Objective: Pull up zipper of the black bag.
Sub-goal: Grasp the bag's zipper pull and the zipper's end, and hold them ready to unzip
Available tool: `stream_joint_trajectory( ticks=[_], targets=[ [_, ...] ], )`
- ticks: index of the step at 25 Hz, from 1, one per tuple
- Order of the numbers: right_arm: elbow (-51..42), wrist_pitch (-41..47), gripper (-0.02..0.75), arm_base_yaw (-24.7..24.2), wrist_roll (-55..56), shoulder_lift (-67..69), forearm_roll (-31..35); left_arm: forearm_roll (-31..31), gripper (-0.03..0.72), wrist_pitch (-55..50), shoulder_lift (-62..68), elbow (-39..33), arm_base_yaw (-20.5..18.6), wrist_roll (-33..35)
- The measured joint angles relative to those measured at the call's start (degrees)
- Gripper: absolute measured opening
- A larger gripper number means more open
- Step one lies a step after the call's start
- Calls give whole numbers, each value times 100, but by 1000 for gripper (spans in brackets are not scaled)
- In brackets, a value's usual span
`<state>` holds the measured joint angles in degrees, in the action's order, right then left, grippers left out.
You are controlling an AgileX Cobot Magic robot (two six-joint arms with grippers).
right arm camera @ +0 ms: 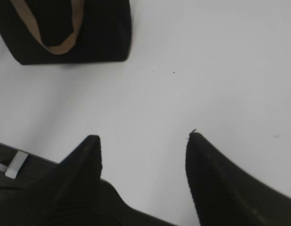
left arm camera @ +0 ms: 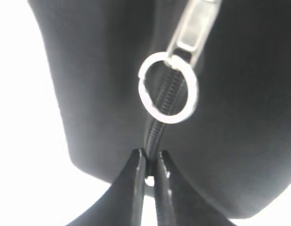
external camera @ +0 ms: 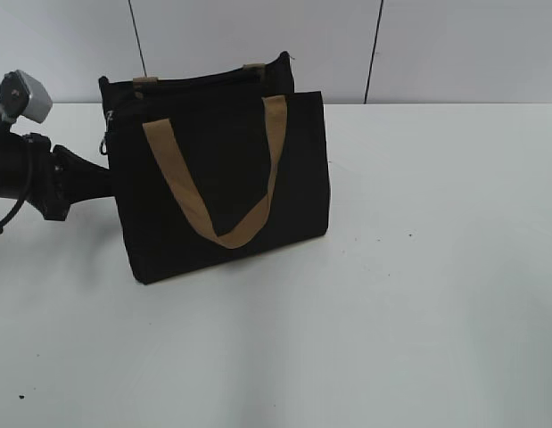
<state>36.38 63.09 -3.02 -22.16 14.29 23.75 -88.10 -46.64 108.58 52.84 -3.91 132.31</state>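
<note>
From my left gripper (left arm camera: 151, 165), the boxy black fabric bag (external camera: 218, 178) is right in front, its end face filling my wrist view. The thin dark zipper line (left arm camera: 166, 101) runs straight away from between the fingertips, with its silvery metal ring pull (left arm camera: 168, 88) just past them. My right gripper (right arm camera: 143, 146) hangs over the white table (external camera: 418, 267), bag well ahead and off to its left.

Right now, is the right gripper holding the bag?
No. The right gripper is open over bare table, and the bag lies apart from it at the top left of that view.
</note>
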Motion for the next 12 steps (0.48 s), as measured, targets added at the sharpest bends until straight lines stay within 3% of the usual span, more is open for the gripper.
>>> stream_joint_trajectory(
  ticks=[7,12],
  targets=[
    [1416,284,440,0,-2304,2067,736,466,29,81,-192,0,-214,-362],
    [2239,313,440,7,-2785,3178,913,468,29,91,-469,0,-546,-490]
  ],
)
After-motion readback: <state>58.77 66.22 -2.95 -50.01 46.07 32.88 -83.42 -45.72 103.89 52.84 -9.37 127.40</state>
